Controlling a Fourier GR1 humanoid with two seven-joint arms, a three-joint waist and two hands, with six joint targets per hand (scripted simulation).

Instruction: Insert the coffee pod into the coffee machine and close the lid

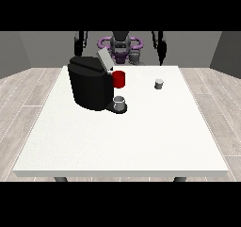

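Boxy black coffee machine [90, 85], small cylindrical coffee pod [159, 84]

A red pod holder is fixed to the coffee machine on a large white table [141, 136], to the view's left of the hand at the view's right [162, 56] and a little nearer the camera than that hand. A grey cup [120, 103] sits upright on the machine's drip tray, below the red holder, farther still from the same hand and well apart from it. The table top spreads from below the hand towards the camera. Pale wooden floor planks [28, 94] lie on both sides, and grey walls [42, 47] rise behind.
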